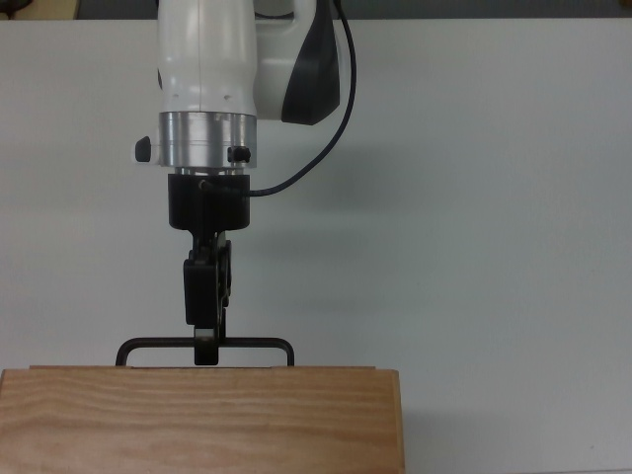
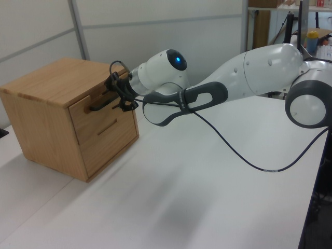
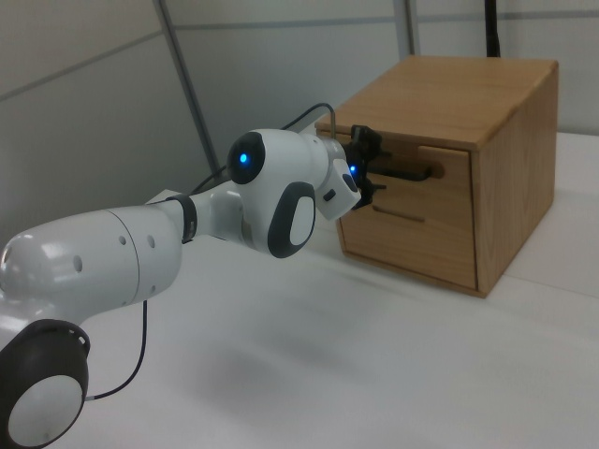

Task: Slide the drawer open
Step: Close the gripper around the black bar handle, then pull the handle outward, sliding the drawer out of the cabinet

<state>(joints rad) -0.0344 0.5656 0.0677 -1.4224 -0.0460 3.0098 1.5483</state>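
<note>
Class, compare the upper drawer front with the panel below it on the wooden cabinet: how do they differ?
The upper drawer carries a wide black bar handle standing off its front; the lower panel shows only a thin horizontal slot. The gripper is at the upper drawer's handle; nothing touches the lower panel. Both are light wood, and both appear closed.

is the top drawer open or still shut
Shut. In the left view the drawer front sits flush with the cabinet face, and the gripper is only at the black handle, nothing pulled out yet.
</note>
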